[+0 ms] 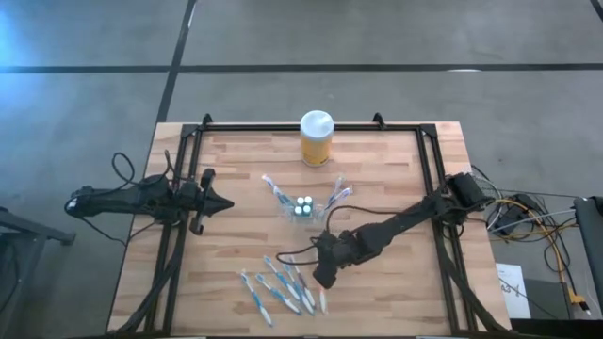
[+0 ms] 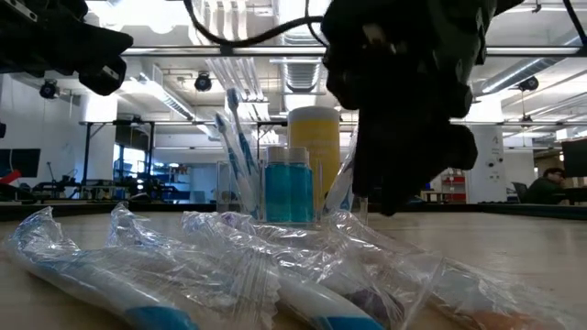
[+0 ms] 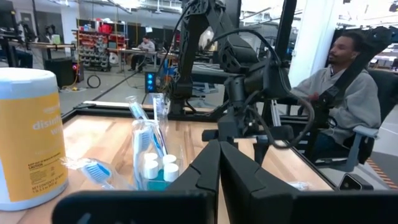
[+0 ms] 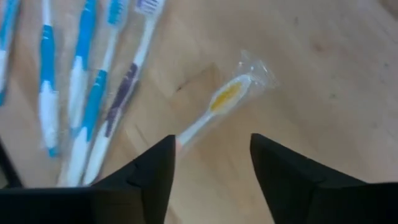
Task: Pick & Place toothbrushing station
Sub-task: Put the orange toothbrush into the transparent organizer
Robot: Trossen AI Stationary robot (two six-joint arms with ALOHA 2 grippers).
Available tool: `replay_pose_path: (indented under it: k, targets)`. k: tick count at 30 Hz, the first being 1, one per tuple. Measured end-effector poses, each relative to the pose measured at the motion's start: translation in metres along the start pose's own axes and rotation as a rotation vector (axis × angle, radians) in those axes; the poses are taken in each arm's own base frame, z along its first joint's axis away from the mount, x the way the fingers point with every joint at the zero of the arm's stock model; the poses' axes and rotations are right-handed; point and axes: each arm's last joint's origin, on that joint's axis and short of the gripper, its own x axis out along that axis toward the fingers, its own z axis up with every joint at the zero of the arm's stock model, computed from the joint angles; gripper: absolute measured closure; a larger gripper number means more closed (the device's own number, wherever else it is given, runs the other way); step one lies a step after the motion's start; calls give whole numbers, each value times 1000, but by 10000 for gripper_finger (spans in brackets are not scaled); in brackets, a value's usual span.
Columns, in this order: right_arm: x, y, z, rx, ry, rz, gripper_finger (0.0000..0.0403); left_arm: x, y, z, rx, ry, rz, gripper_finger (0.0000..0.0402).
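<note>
The right gripper (image 4: 211, 165) is hovering with its jaws standing wide and holding nothing, just above a wrapped yellow-and-white brush (image 4: 219, 104) that is lying on the table (image 1: 396, 292) between the fingers (image 4: 152, 171) without touching them. Beside it a loose group of wrapped toothbrushes (image 1: 278, 287) is lying flat near the front edge; five more are showing in the right wrist view, four blue-and-white and one purple-and-white (image 4: 121, 93), though the full count in the pile cannot be told. Farther back, near mid-table, the clear holder (image 1: 303, 207) is standing upright, carrying four white-capped tubes (image 3: 158, 168) of blue liquid and a few upright brushes (image 2: 234, 137); more brushes are leaning out on both sides of it. One yellow jar (image 1: 317, 138) is standing behind the holder at the back edge. The left gripper (image 1: 221, 201) is waiting, jaws pressed together and empty, at the table's left side, well apart from the holder.
</note>
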Motion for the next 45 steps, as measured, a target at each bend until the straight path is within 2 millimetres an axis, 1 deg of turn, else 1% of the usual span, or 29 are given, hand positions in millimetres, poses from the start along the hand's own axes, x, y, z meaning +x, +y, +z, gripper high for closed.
replay_pose_path:
  k: [3,7,10,14,17,20,22,26,30,36,38,41,45]
  targets:
    - [9,4,4,5,-3,0,178,0,0,0,0,1,0,386]
    - [26,9,11,-29,18,-19,165,0,0,0,3,1,0,390]
    - [36,14,20,-70,31,-42,161,0,0,0,3,1,0,392]
    - [43,14,31,-147,99,-135,167,0,0,0,2,3,-2,393]
    - [45,14,37,-212,132,-185,180,0,0,0,2,3,-2,390]
    - [45,15,40,-292,122,-203,196,0,0,0,2,4,-2,388]
    - [45,14,42,-302,113,-213,211,0,0,0,2,5,1,390]
    - [45,12,45,-298,99,-226,251,0,0,-1,2,8,1,393]
    - [45,11,45,-312,95,-231,303,0,0,-1,3,8,1,391]
    - [40,13,47,-338,82,-217,381,0,0,-1,3,8,1,390]
    - [36,15,49,-349,57,-220,388,0,0,-1,3,8,1,392]
    - [23,23,53,-367,-37,-220,388,0,0,-1,3,8,1,393]
    - [-10,42,54,-437,-174,-152,388,0,0,-1,3,9,1,389]
